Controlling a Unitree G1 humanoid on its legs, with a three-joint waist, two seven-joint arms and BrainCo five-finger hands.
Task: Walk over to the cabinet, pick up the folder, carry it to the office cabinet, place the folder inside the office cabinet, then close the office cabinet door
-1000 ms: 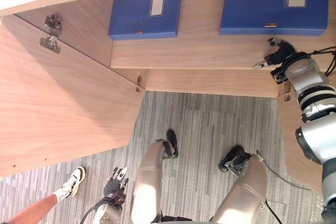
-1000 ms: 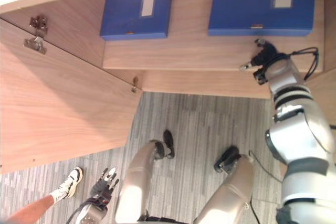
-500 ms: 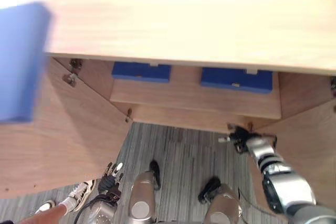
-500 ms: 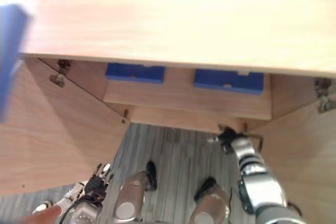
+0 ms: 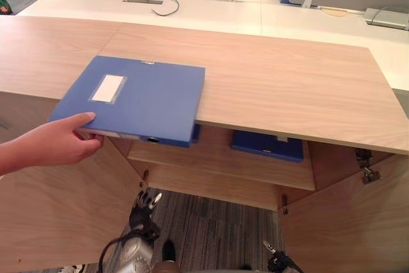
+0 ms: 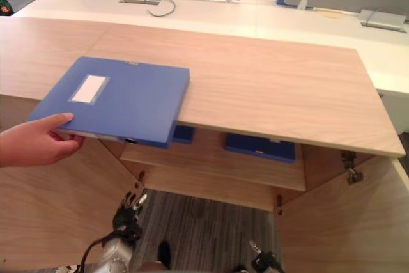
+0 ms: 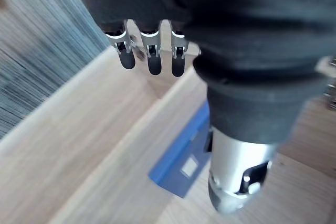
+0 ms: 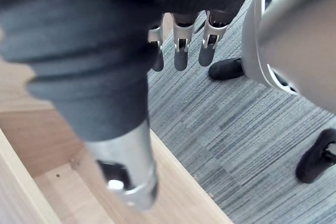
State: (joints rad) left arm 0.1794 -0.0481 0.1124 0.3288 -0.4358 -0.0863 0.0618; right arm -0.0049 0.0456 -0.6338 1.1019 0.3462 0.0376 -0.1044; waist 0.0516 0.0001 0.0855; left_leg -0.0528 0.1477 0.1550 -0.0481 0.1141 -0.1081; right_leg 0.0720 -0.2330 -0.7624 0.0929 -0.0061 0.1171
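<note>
A person's hand (image 5: 61,142) steadies the folder (image 5: 137,97) overhanging the worktop (image 5: 287,87); my left robot hand (image 5: 144,211) and right robot hand (image 5: 280,263) hang low, fingers apart. Released early, it may drop.

Light came from overhead, bright and even. The white desk (image 5: 211,14) at the far side glared almost to blankness, and the cabinet top (image 5: 287,87) shone pale. The blue folder (image 5: 147,97) threw a narrow dark shadow beneath its overhanging edge. Under the top, the shelf (image 5: 217,161) sat in shade, and the carpet (image 5: 217,234) lay dimmer than that. My left hand (image 5: 146,204) hung there in the gloom, its silver fingers (image 7: 149,51) catching small highlights.
</note>
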